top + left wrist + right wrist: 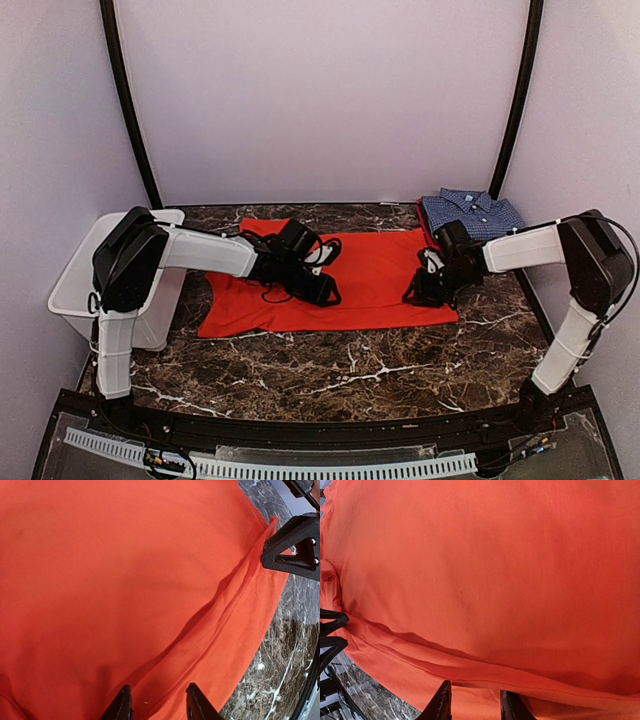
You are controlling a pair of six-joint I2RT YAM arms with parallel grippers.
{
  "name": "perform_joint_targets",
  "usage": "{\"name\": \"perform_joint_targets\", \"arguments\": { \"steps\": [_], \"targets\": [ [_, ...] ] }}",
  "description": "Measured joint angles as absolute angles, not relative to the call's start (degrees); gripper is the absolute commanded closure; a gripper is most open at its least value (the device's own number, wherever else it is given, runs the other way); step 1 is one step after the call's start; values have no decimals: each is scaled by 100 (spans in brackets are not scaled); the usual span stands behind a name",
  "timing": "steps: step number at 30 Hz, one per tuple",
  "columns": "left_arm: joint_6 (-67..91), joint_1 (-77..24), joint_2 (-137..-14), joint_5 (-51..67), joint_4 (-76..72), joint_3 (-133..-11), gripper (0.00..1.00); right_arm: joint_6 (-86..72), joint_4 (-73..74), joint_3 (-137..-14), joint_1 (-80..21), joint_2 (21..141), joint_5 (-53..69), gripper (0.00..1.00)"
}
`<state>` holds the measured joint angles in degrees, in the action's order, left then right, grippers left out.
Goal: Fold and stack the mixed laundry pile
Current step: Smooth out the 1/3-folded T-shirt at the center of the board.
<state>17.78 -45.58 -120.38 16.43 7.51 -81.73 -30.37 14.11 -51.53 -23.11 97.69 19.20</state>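
Observation:
The orange-red shirt lies spread flat on the marble table. The blue-and-white checked shirt sits folded at the back right. My left gripper is down on the orange shirt's middle. In its wrist view the gripper has its jaws apart, and a raised fold of the orange shirt runs between them. My right gripper rests near the shirt's right edge. Here too the gripper has its jaws apart over a ridge of the orange shirt. The fold runs from one gripper to the other.
A white plastic basket stands at the table's left edge beside the left arm. Bare marble lies in front of the shirt towards the arm bases. White walls close in the back and sides.

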Motion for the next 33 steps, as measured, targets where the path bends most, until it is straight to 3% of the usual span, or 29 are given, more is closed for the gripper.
{"name": "perform_joint_targets", "arguments": {
  "steps": [9, 21, 33],
  "targets": [
    [1798, -4272, -11979, 1409, 585, -8187, 58, -2816, 1328, -5542, -2056, 10186, 1900, 71],
    [1564, -4788, -11789, 1841, 436, -8141, 59, -2679, 1288, -5559, -1885, 10208, 1820, 70],
    [1988, -3957, -12160, 1059, 696, -8228, 48, -2423, 1621, -5531, -1870, 9990, 1610, 68]
  ]
}}
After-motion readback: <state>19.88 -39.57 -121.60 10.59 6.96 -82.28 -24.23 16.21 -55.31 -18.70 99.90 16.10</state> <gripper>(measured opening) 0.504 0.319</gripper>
